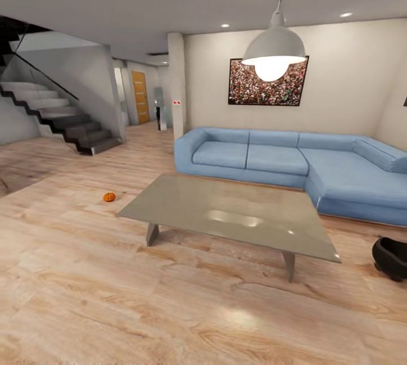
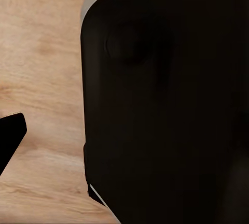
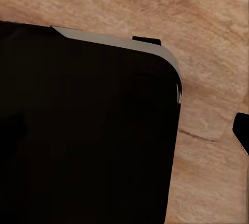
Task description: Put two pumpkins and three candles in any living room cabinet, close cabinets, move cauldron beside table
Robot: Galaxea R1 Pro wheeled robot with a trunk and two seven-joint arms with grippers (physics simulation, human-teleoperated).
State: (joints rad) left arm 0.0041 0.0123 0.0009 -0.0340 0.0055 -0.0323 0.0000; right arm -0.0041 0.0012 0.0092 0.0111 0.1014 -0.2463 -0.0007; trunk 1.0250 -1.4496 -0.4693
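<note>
Early in the task, by the look of it. One pumpkin (image 1: pixel 109 197) lying on the floor (image 1: pixel 85 286), well apart from the table (image 1: pixel 237 215) toward the stairs (image 1: pixel 62 119). Cauldron (image 1: pixel 391 256) on the floor by the table's near right corner, perhaps close enough already. Tabletop bare. No candles or cabinet found. State of both jaws: cannot tell.

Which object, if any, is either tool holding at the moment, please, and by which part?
It cannot be told: neither wrist view gives a clear look at a tool. The pumpkin and the cauldron both sit on the floor, unheld.
</note>
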